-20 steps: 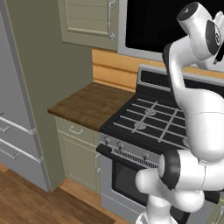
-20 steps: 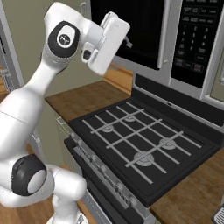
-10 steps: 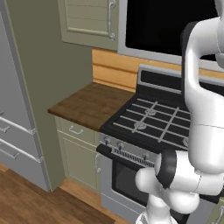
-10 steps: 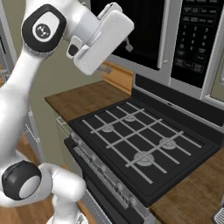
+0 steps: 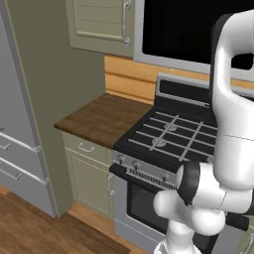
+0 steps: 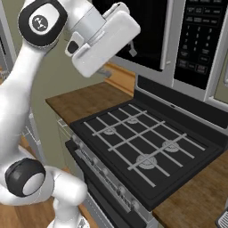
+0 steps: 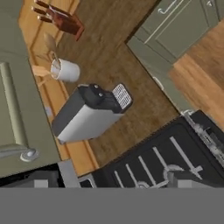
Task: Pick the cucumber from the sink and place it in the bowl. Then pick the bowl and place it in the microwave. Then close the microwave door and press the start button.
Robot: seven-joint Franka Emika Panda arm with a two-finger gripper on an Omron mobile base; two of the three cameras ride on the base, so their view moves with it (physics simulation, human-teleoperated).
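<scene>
Microwave (image 6: 178, 40) is cut off at the top of both base views, its black door (image 5: 193, 27) filling the upper right of the left base view. Cucumber, bowl and sink can't be made out anywhere. The arm is raised high; its white hand sits at upper centre of the right base view. Gripper (image 6: 132, 49) is barely visible against the dark door, jaws apart, nothing held. The hand view looks down on a coffee machine at centre, a white cup (image 7: 65, 71) at upper left, and the stove (image 6: 147, 144) at lower right.

The arm (image 6: 31, 93) swings its hand (image 6: 104, 42) farther right and nearer the camera, now before the microwave door (image 6: 147, 31).
</scene>
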